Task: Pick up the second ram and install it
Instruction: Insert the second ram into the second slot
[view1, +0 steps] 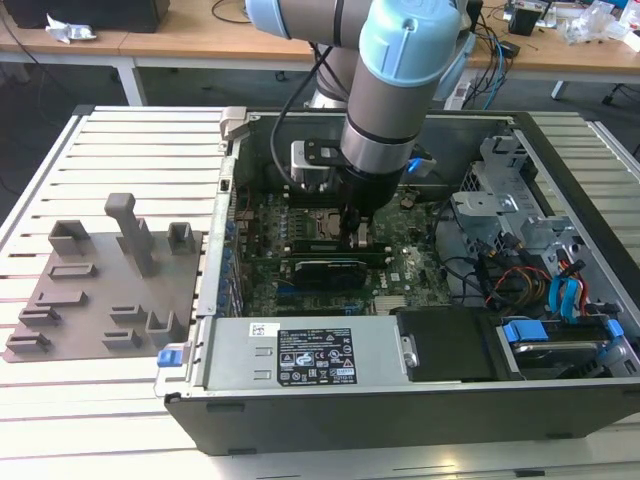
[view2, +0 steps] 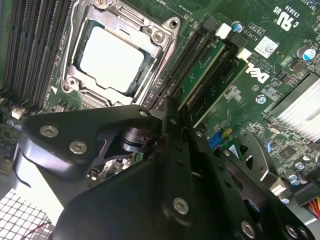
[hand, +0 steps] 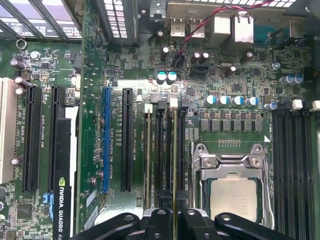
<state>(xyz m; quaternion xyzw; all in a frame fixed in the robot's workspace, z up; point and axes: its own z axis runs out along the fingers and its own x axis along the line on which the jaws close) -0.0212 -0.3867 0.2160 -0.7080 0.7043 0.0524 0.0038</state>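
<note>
Beside CPU socket (hand: 232, 192): second ram (hand: 175, 155) (slotted), fingers (hand: 174, 220) astride.

arm (view1: 385, 110) – upright, reaching straight down | gripper (hand: 176, 216) – fingers nearly together

The gripper (view1: 358, 235) is down inside the case (view1: 300, 415), over the slots (hand: 162, 150) beside the socket (hand: 232, 192). A graphics card (view1: 322, 270) stands close by, toward the case's front edge. Drive cages (view1: 510, 205) and cables (view1: 520, 275) crowd the exterior view's right. The fixture (view1: 100, 280) sits outside the case on the table (view1: 130, 150), with open room above.
</note>
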